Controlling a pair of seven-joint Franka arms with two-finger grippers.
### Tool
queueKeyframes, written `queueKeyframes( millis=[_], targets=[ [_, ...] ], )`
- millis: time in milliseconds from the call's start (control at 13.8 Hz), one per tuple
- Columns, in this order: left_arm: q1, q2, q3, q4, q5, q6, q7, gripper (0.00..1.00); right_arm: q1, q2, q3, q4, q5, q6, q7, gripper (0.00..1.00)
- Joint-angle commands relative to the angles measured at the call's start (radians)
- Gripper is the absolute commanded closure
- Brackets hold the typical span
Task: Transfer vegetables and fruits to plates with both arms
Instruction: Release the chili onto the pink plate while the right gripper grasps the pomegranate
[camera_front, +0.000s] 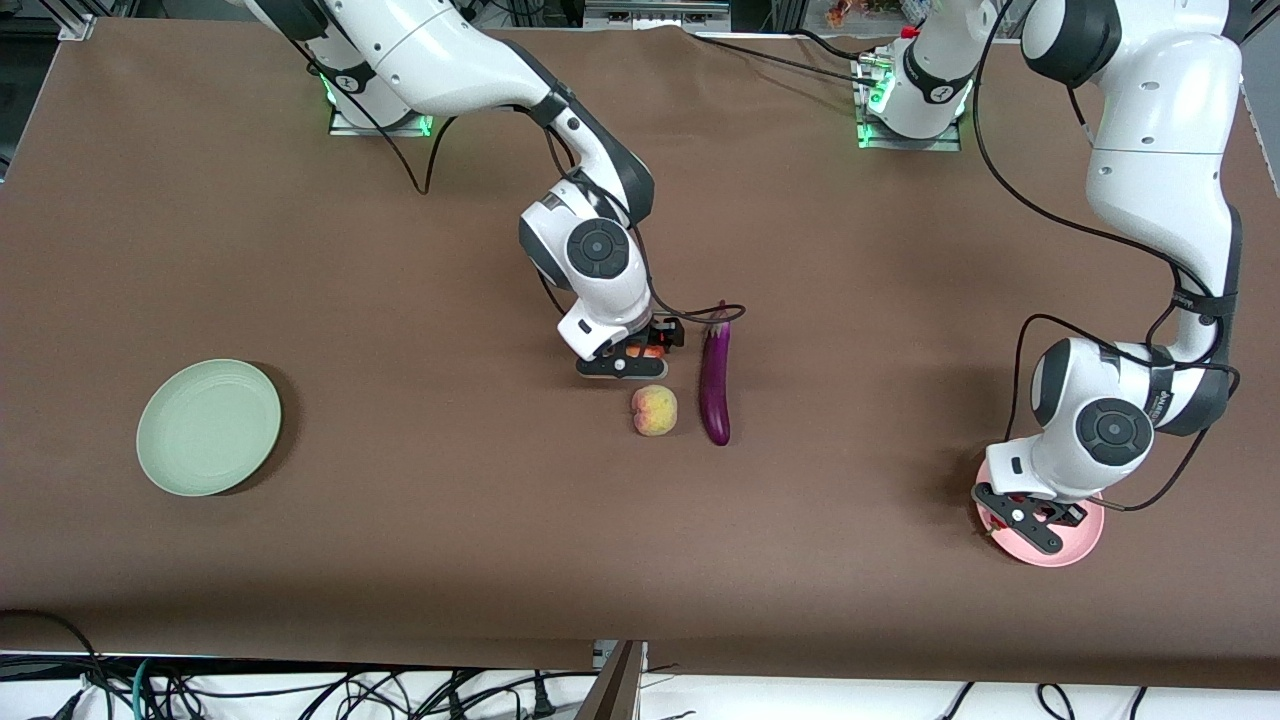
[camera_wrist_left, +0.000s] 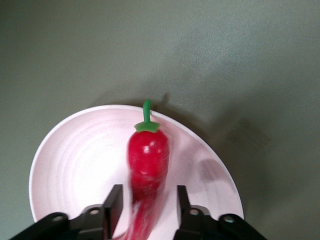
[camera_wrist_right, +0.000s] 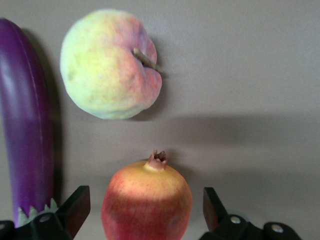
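My right gripper (camera_front: 628, 362) is open and low at the table's middle, its fingers either side of the red and yellow fruit (camera_wrist_right: 146, 202) with gaps on both sides. The peach (camera_front: 654, 410) lies just nearer the front camera, and the purple eggplant (camera_front: 714, 380) lies beside both, toward the left arm's end. The peach (camera_wrist_right: 110, 65) and eggplant (camera_wrist_right: 25, 115) also show in the right wrist view. My left gripper (camera_front: 1025, 515) is open over the pink plate (camera_front: 1085, 540). The red chili (camera_wrist_left: 148, 160) lies between its fingers, touching neither, over the plate (camera_wrist_left: 75, 160).
The pale green plate (camera_front: 209, 427) sits bare toward the right arm's end of the brown table. Cables hang along the table's front edge, and a black cable loops beside the eggplant's stem.
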Motion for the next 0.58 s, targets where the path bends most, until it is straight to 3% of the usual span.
queueKeyframes(
  millis=[0,218,291,364,509],
  targets=[
    [0.008,-0.008,-0.009,0.014,-0.022,-0.008,0.017,0.0,0.021,0.023,-0.01,0.025,-0.019,0.003,0.019,0.0],
    [0.001,-0.055,-0.061,0.016,-0.048,-0.136,0.01,0.0,0.027,0.033,-0.01,0.023,-0.027,0.035,0.019,0.01],
    [0.004,-0.077,-0.088,0.016,-0.065,-0.19,0.006,0.0,0.035,0.035,-0.013,0.023,-0.038,0.038,0.017,0.2],
    [0.002,-0.106,-0.102,0.008,-0.097,-0.224,-0.011,0.0,0.035,0.035,-0.014,0.023,-0.054,0.038,0.017,0.58],
    [-0.001,-0.138,-0.138,0.006,-0.177,-0.325,-0.069,0.0,0.031,0.03,-0.015,0.025,-0.062,0.037,0.009,0.87]
  ],
)
